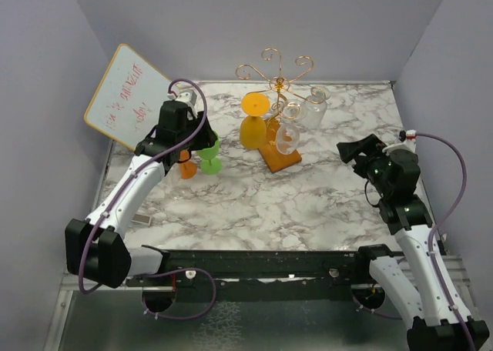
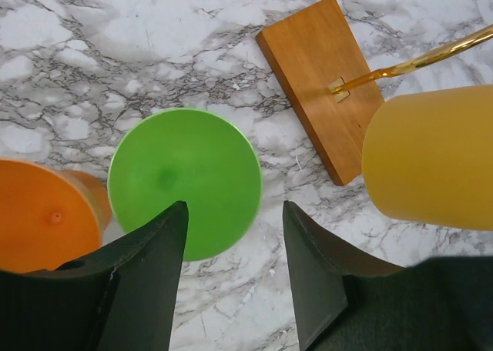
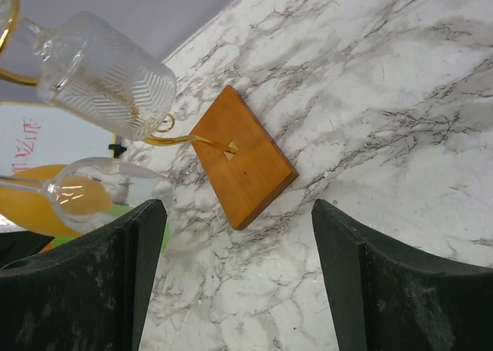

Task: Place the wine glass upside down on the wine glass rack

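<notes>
Grey-veined marble tabletop [image 1: 231, 205] under both arms. Spread open and empty, left pincer [image 2: 233, 208] over green wine glass [image 2: 185, 178], just ahead of fingertips; orange glass [image 2: 42, 216] further left. Ahead-right, wine glass rack [image 2: 320, 81], yellow glass [image 2: 431, 158] hanging there. Agape and empty, right pincer [image 3: 237, 212], rack's wooden base just ahead, clear glasses [image 3: 108, 85] upper left.

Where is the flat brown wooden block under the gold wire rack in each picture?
Top external: the flat orange-brown wooden base sits centre, right of the yellow-orange plastic glass.
Left wrist: upper right.
Right wrist: centre.
Shared landmark: the gold wire stem planted in it.
</notes>
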